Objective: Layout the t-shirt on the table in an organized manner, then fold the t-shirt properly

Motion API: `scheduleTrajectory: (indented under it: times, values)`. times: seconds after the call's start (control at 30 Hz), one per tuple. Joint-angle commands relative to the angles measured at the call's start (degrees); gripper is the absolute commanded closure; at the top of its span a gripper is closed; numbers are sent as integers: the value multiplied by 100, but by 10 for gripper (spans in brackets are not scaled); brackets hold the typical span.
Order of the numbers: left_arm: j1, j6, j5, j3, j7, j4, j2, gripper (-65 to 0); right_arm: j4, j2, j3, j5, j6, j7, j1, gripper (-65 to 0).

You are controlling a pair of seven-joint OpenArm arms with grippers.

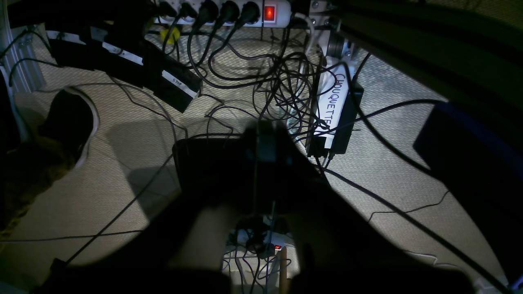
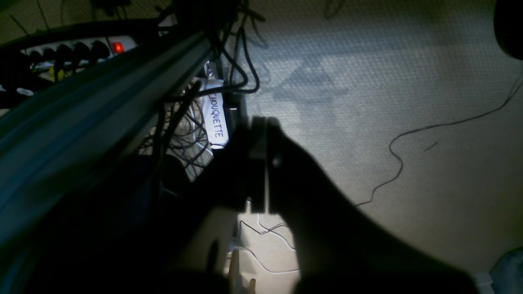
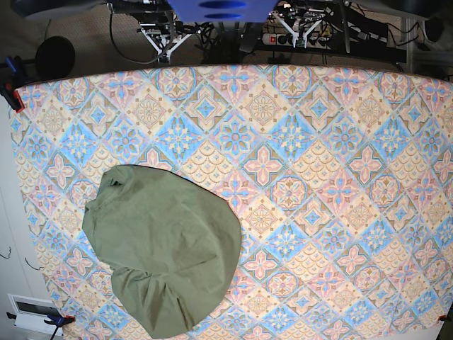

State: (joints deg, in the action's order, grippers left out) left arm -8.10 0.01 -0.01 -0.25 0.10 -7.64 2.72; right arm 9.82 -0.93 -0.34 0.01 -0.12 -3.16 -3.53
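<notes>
While both arms hang off surface [image 3: 340,177], t-shirt [image 3: 166,248] lies bunched, unfolded, at surface's near-left part in base view. Left end effector [image 1: 261,143] pressed together, empty, above cabled floor. Right end effector [image 2: 261,139] likewise pressed together, empty.

- The shirt [image 3: 166,248] lies bunched on the tabletop [image 3: 340,184], toward seven o'clock in the base view, reaching the near edge.
- The tabletop from twelve round to five o'clock carries nothing.
- Beyond the far edge, at twelve o'clock, sits the arm mount [image 3: 223,10], with a power strip [image 3: 304,37] at one o'clock.
- Both wrist views look down at the floor [image 1: 102,196], where cables [image 1: 286,94] tangle below a power strip at twelve o'clock in the left view, ten o'clock in the right.
</notes>
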Motion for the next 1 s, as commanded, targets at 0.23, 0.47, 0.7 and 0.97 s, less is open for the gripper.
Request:
scheduleTrajectory:
  times: [0.23,0.47,0.7,0.97]
  values:
    - [-74,21,23,12,-58,-14,163,0,68,18,21,-23,-10,21,-276,0]
    - [-575,21,32,21,-32,-709,444,0,481,212,3,-23,-10,48,-785,0]
    - [-1366,21,32,21,-32,-1693,717,0,1870,317,38,-23,-10,30,-1911,0]
    - [-2852,21,32,21,-23,-3926,1033,0,3391,510,100,3,-10,30,-3045,0]
